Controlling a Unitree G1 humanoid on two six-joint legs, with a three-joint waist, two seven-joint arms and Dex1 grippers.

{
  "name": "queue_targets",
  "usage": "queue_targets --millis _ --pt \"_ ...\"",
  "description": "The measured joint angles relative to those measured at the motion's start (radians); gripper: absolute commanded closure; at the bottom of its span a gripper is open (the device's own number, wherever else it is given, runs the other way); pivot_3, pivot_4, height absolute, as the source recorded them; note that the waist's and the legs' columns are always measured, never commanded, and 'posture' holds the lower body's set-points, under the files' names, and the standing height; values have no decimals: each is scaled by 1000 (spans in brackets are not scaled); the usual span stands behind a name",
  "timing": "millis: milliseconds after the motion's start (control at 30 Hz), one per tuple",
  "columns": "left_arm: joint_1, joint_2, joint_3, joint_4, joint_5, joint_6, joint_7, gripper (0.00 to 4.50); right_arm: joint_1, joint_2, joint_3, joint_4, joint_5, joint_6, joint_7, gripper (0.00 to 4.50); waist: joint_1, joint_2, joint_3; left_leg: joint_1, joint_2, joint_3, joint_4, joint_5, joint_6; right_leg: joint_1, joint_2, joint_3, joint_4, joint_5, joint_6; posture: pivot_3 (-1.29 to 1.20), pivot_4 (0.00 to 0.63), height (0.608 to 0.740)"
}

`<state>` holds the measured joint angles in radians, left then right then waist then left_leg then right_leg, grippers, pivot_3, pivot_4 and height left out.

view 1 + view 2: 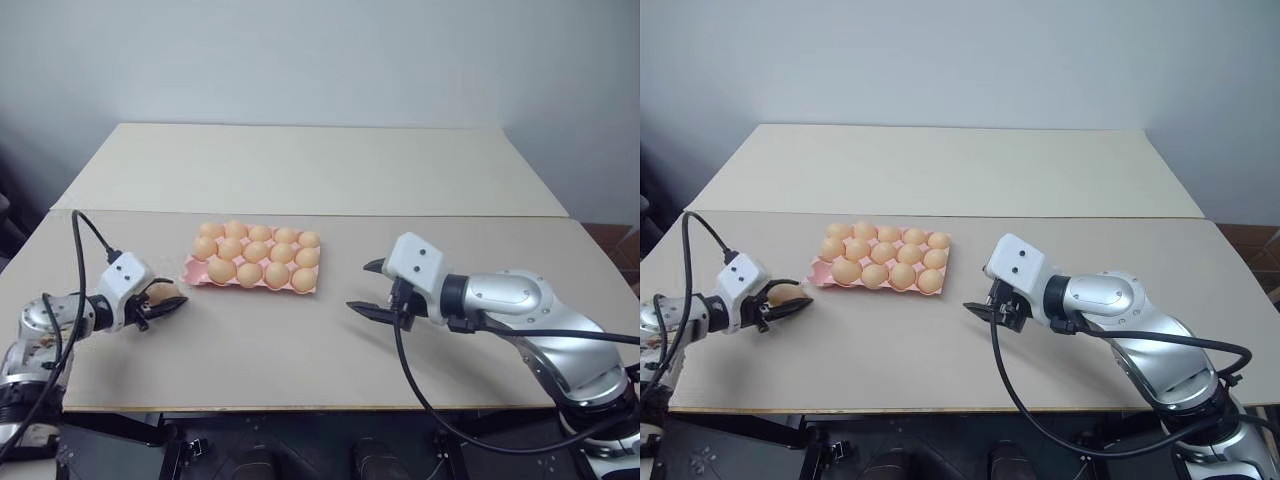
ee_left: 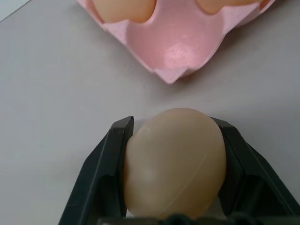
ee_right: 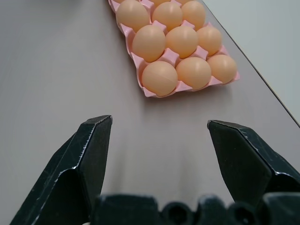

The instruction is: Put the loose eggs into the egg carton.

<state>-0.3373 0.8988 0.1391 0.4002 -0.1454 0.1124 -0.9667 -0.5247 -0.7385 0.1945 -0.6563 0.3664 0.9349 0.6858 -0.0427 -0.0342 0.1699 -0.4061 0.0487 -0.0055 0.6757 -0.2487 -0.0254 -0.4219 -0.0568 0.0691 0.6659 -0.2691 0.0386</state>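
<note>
One smooth orange-tan loose egg [image 2: 174, 161] sits clamped between the black fingers of the left gripper [image 1: 165, 303], low at the left of the head view, just off the near-left corner of the flat pink moulded egg carton [image 1: 193, 271]. That corner cup lies bare. At centre-right the right gripper [image 1: 372, 288] hangs spread wide and empty above the beige table [image 1: 300, 350].
</note>
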Motion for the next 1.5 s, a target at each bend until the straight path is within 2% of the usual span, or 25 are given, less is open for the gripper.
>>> queue_targets --millis 133,367,533,867,1100,1133,1367,1500 --pt "-28 10 23 -25 -6 1 32 2457 0 7 12 6 -13 -5 -11 682 4 0 0 -1 0 0 0 0 0 0 0 0 -1 0 0 0 150 740" --pt "-98 -54 81 -75 -176 27 -73 2457 1 14 21 8 -27 -7 -21 682 6 0 0 -1 0 0 1 0 0 0 0 0 -1 0 0 0 150 740" --pt "-150 -108 51 -3 -174 15 -115 2457 5 12 20 6 -32 -7 -38 682 3 0 0 -1 0 0 1 0 0 0 0 0 0 0 0 0 150 740" --pt "-263 -140 21 211 -132 -159 -182 2457 28 9 12 -22 -30 -2 -55 682 3 0 0 -1 -1 0 2 0 0 0 0 0 0 0 0 0 150 740" --pt "-278 -153 21 257 -129 -205 -218 186 29 6 1 -28 -30 10 -58 682 3 0 0 -1 -1 0 2 0 0 0 0 0 -1 0 0 0 150 740" --pt "-279 -153 21 265 -126 -207 -214 64 29 3 -1 -28 -30 11 -58 682 3 0 0 -1 -1 0 2 0 0 0 0 0 0 0 0 0 150 740" --pt "-268 -153 27 249 -132 -219 -219 64 29 0 -4 -28 -30 11 -58 682 3 0 0 -1 -1 0 2 0 0 0 0 0 0 0 0 0 150 740" --pt "-189 -125 42 178 -143 -214 -238 64 30 -1 -4 -29 -30 11 -57 682 -3 0 0 -1 0 0 2 0 0 0 0 0 0 0 0 0 150 740"
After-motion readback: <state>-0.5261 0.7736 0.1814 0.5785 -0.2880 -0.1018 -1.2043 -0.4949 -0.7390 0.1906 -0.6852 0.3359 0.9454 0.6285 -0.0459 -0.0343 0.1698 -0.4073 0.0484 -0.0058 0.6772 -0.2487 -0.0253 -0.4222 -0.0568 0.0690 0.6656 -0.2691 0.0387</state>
